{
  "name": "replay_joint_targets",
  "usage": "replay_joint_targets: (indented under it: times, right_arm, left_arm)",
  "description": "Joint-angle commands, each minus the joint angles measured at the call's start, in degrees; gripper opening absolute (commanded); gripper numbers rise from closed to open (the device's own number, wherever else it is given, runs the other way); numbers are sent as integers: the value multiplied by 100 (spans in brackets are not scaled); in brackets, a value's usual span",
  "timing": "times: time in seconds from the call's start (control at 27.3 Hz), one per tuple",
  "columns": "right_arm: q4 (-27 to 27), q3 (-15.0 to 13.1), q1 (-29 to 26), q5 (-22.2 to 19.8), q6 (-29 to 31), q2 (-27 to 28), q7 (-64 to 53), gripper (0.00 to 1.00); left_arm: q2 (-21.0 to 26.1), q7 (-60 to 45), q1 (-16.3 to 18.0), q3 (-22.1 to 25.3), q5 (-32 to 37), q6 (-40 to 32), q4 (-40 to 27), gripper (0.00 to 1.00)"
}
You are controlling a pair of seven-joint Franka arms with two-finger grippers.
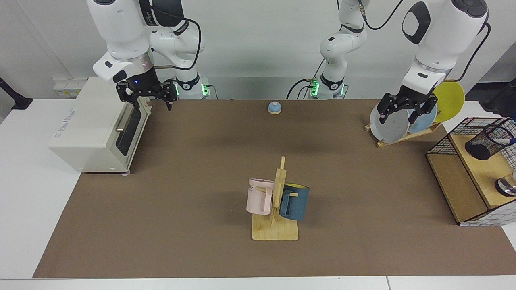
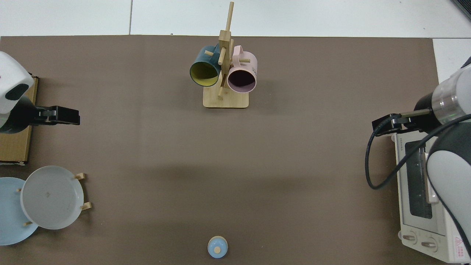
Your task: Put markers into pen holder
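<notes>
1. The pen holder (image 1: 485,141) stands upright on the wooden shelf of the wire-grid rack (image 1: 471,179) at the edge of the tabletop (image 1: 193,181), its mouth facing up.
2. The marker (image 1: 507,141) shows only as a white barrel with a blue end poking from the holder's mouth, so it looks to be already inside; judging by this, the task is done or nearly done.
3. No other marker is visible anywhere on the tabletop, so nothing seems left to collect.
4. The left hand (image 1: 405,112) hangs in front of the grey plate (image 1: 389,124) on the plate stand, well apart from the holder, its fingers spread and holding nothing.
5. In the top view that same left hand (image 2: 60,115) sits just off the rack's wooden board.
6. The right hand (image 1: 147,94) waits above the toaster oven (image 1: 92,129), fingers spread and empty.
7. What remains, if anything, is probably only parking the left arm.
</notes>
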Motion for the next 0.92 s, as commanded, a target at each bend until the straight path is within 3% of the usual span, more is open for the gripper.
replay_joint_targets:
  times: [0.0,0.15,0.37,0.62,0.73,0.88]
  right_arm:
    - [-13,58,-104,108,-39,-55,-7,100]
    - [-13,67,-104,108,-39,-55,-15,100]
    - [-13,58,-104,108,-39,-55,-15,100]
    - [-13,58,-104,108,-39,-55,-15,100]
    - [-13,58,-104,108,-39,-55,-15,100]
    - [-13,58,-104,108,-39,-55,-15,100]
  left_arm:
    - [-95,-55,8,-11,-60,-90,-10,100]
    - [-113,-46,-360,330,-51,-98,-10,100]
    - [-157,-55,-1669,1692,-42,-160,-2,100]
    - [-209,-55,-2592,2501,-33,-239,34,100]
    - [-236,-37,-2892,2853,-25,-274,34,100]
    - [-192,-133,-3077,2933,-104,-196,42,100]
